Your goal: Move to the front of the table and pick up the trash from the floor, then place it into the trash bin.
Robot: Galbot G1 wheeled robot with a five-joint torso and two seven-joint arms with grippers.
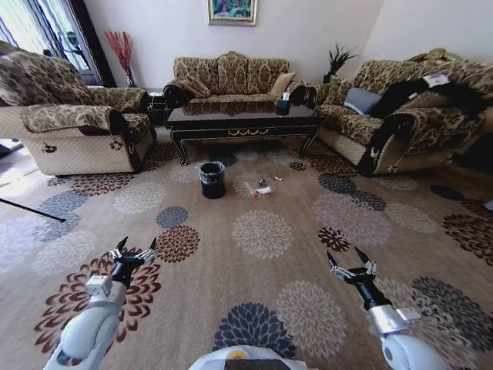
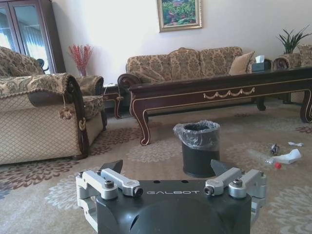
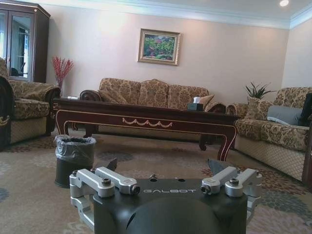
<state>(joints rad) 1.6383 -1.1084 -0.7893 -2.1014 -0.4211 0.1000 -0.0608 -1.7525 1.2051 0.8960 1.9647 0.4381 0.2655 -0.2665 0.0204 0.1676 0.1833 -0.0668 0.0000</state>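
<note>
Lettering: "GALBOT" read in pale capitals on the dark housing of the left hand [image 2: 165,170] and again on the right hand [image 3: 163,168]. No other writing legible.

Left hand [image 1: 132,250]: held low over the floor [image 1: 254,285], well short of the table, fingers spread, nothing between them.

Right hand [image 1: 352,264]: held level with the left one on the opposite side, fingers likewise spread and empty.

Trash bin [image 1: 212,179]: small round black bucket, crinkled grey-clear bag folded over its rim, standing upright on the carpet just in front of the table [image 1: 243,122], toward its left end. Also recorded in the left wrist view [image 2: 197,148] and the right wrist view [image 3: 74,160].

Trash [image 1: 262,187]: a loose cluster on the carpet just to the right of the bin, apart from it. In the left wrist view it comprised a clear bottle [image 2: 265,159] lying on its side with a red cap, a white crumpled piece [image 2: 288,156] touching or just beside it, and small dark and white scraps nearby.

Table: long, low, dark glossy wood, gold scroll ornament on the front edge [image 2: 229,93], curved legs. A dark tissue box [image 1: 283,105] stood on the tabletop toward its right end.

Floor: beige carpet with round flower medallions in brown, red, grey-blue and cream.

Open room: wide bare carpet between both hands and the bin. An armchair [image 1: 73,123] bordered the left side, a sofa [image 1: 400,116] the right, a further sofa [image 1: 231,77] behind the table.
</note>
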